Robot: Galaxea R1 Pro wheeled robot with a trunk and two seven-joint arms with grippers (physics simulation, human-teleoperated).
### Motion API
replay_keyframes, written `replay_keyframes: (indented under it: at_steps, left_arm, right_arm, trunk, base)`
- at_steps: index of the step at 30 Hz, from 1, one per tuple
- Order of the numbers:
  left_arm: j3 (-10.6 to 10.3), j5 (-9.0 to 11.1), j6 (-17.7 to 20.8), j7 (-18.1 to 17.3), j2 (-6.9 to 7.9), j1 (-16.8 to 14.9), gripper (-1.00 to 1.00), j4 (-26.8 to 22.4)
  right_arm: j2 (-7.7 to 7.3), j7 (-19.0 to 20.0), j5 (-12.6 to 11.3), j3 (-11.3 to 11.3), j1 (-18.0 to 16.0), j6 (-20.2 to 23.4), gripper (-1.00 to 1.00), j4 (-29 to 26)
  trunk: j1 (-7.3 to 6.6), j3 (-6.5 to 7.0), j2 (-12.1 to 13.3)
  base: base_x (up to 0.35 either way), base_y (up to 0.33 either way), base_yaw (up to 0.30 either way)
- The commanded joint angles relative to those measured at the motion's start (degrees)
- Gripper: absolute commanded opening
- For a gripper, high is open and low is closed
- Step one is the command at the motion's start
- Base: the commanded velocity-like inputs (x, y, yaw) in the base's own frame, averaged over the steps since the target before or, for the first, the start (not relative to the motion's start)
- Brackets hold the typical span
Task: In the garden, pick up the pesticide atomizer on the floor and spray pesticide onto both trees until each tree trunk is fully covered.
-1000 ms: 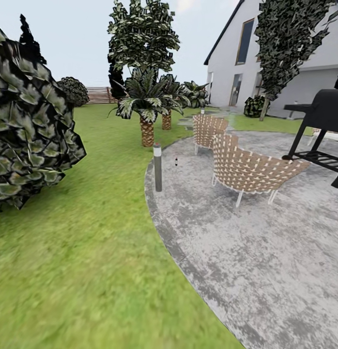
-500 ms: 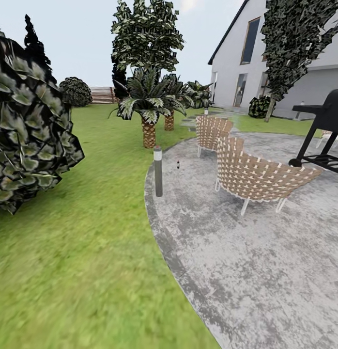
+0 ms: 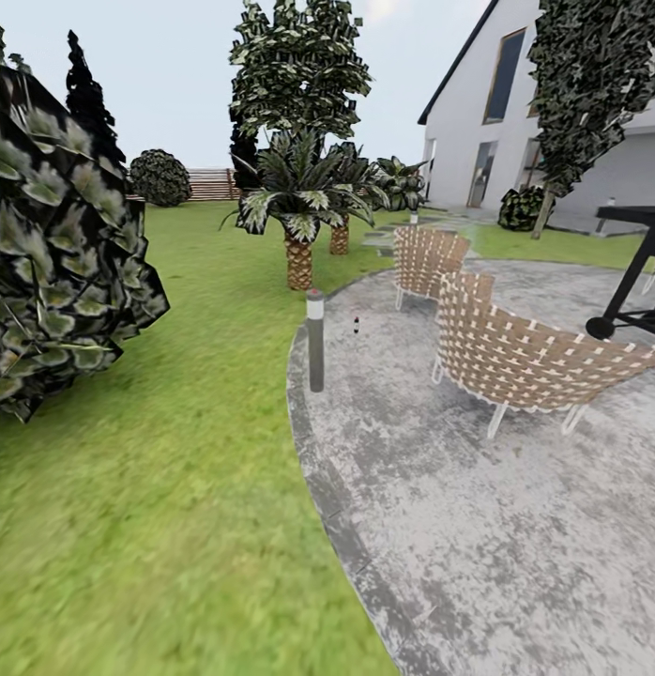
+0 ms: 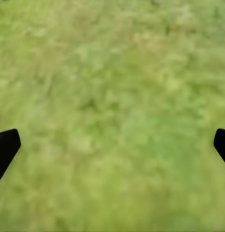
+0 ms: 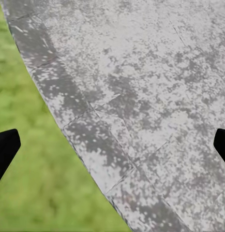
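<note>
2 tools: left tool (image 4: 112, 147) over blurred grass, right tool (image 5: 112, 147) over the paving's curved edge; on each, dark fingertips (image 4: 6, 147) at opposite frame edges, spread wide, nothing between them.
Lawn: green grass (image 3: 159, 488) across the near left, running back to a brown slat fence (image 3: 210, 184).
Patio: mottled grey paving (image 3: 496, 507) curving along the grass, right of centre.
Lamp post: short grey post (image 3: 315, 340) upright at the paving's edge.
Possible atomizer: tiny dark bottle-like object (image 3: 356, 325) standing on the paving just beyond the post; too small to identify for certain.
Seating: 2 woven chairs (image 3: 529, 357), one behind the other.
Grill: black, on legs (image 3: 637, 282), at far right.
Plants: big leafy bush (image 3: 55, 244) at left; short palms (image 3: 299, 202) mid-distance, leafy tree (image 3: 299, 66) behind them.
Backdrop: white house (image 3: 553, 122).
</note>
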Motion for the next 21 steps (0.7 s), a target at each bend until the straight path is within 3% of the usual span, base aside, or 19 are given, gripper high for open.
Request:
replay_keyframes:
  at_steps: [1, 9, 21]
  left_arm:
    - [0.0, 0.0, 0.0, 0.0, 0.00, 0.0, 1.00, 0.0]
    - [0.0, 0.0, 0.0, 0.0, 0.00, 0.0, 1.00, 0.0]
    - [0.0, 0.1, 0.0, 0.0, 0.00, 0.0, 1.00, 0.0]
  right_arm:
    - [0.00, 0.0, 0.0, 0.0, 0.0, 0.0, 1.00, 0.0]
    - [0.00, 0.0, 0.0, 0.0, 0.0, 0.0, 1.00, 0.0]
    - [0.00, 0.3, 0.0, 0.1, 0.0, 0.0, 1.00, -0.1]
  trunk:
    - [0.00, 0.00, 0.0]
    - [0.00, 0.00, 0.0]
    - [0.00, 0.00, 0.0]
  base:
    - [0.340, 0.000, 0.256]
    - [0.340, 0.000, 0.258]
    - [0.340, 0.000, 0.024]
